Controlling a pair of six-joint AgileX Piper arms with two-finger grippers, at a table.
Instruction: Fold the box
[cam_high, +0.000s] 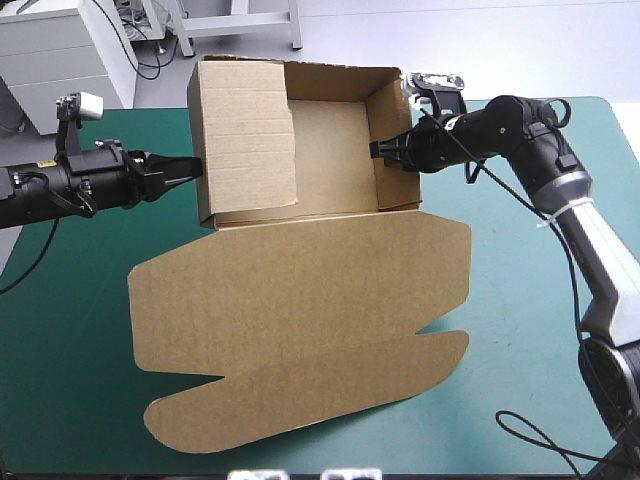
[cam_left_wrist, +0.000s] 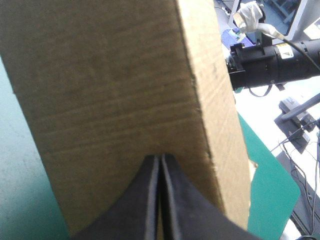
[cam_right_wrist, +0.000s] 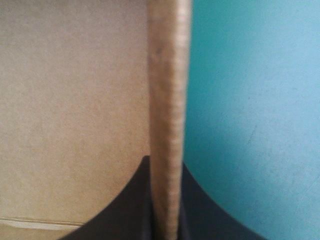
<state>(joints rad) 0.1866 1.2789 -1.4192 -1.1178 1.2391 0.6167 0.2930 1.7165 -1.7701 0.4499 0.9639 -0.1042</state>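
Brown board forms the box (cam_high: 335, 150), which sits at the far middle of the teal-green cover (cam_high: 80, 330) as an open tray with its walls raised. Its lid (cam_high: 300, 310) lies flat on the table, reaching toward the near edge, with rounded flaps at its sides. On the tray's left side a broad panel (cam_high: 245, 135) stands up and seems to lean in over the floor. The left gripper (cam_high: 185, 168) comes in level from the left, and its tip touches the outside of that panel. In the left wrist view its black fingers (cam_left_wrist: 150, 200) meet in one pointed arch, closed with nothing between them, and press against the board (cam_left_wrist: 110, 90). The right gripper (cam_high: 385, 150) reaches in from the right and pinches the tray's right wall. In the right wrist view the wall's edge (cam_right_wrist: 167, 75) runs straight between the nearly closed fingers (cam_right_wrist: 130, 210), with the box's inner face on one side and the cover on the other.
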